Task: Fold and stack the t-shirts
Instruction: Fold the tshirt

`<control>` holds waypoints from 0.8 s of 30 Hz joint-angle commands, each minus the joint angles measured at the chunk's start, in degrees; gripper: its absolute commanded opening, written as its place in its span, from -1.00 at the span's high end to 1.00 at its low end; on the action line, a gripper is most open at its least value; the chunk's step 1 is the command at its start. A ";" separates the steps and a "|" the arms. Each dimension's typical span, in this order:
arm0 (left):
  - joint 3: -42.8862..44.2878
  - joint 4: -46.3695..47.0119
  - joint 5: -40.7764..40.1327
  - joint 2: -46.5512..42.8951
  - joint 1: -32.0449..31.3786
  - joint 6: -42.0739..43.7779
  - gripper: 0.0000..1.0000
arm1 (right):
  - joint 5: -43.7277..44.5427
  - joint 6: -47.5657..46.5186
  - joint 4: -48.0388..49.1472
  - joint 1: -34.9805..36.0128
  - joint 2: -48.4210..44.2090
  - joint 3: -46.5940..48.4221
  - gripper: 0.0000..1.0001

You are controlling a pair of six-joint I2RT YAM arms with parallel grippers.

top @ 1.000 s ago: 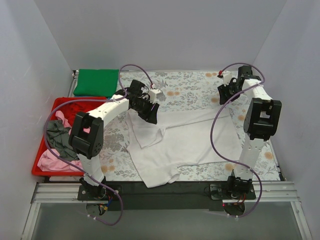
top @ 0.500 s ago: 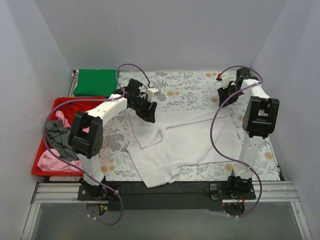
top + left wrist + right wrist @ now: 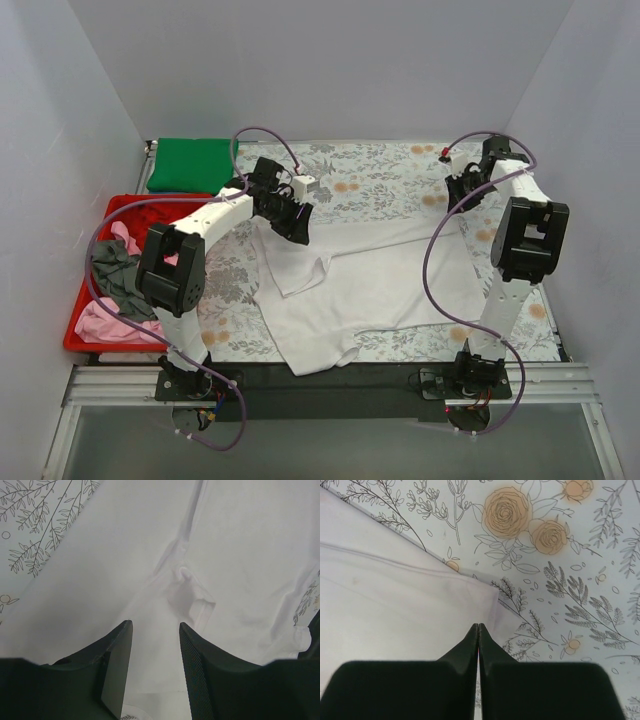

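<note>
A large white t-shirt (image 3: 385, 280) lies spread on the floral cloth, its left side partly folded over. My left gripper (image 3: 297, 224) hovers open over that folded part, and in the left wrist view only white cloth (image 3: 100, 580) shows below the gap between its fingers (image 3: 121, 647). My right gripper (image 3: 460, 186) is shut just over the shirt's far right corner (image 3: 487, 592), with nothing visibly pinched. A folded green t-shirt (image 3: 192, 163) sits at the back left. Pink (image 3: 110, 318), grey (image 3: 115, 268) and red (image 3: 160, 215) t-shirts lie heaped in the bin.
The red plastic bin (image 3: 72, 335) stands along the left edge. The grey floral cloth (image 3: 380, 170) covers the table, bare behind and to the right of the white shirt (image 3: 560, 580). Grey walls close in the left, back and right sides.
The right gripper's jaws have closed and it has drifted slightly. The left gripper has shifted a little toward the back left and stayed open.
</note>
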 commanded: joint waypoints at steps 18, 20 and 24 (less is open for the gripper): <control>0.77 -0.26 0.20 -2.61 0.57 0.61 0.16 | -3.43 5.45 -1.19 -1.17 5.56 8.25 -0.10; 0.42 -0.26 0.12 -2.52 0.48 0.78 0.16 | -4.04 5.80 -1.28 -1.17 6.44 8.78 -0.06; -0.20 0.01 0.12 -2.26 0.66 0.79 0.16 | -5.54 6.24 -1.37 -0.74 7.15 9.05 0.01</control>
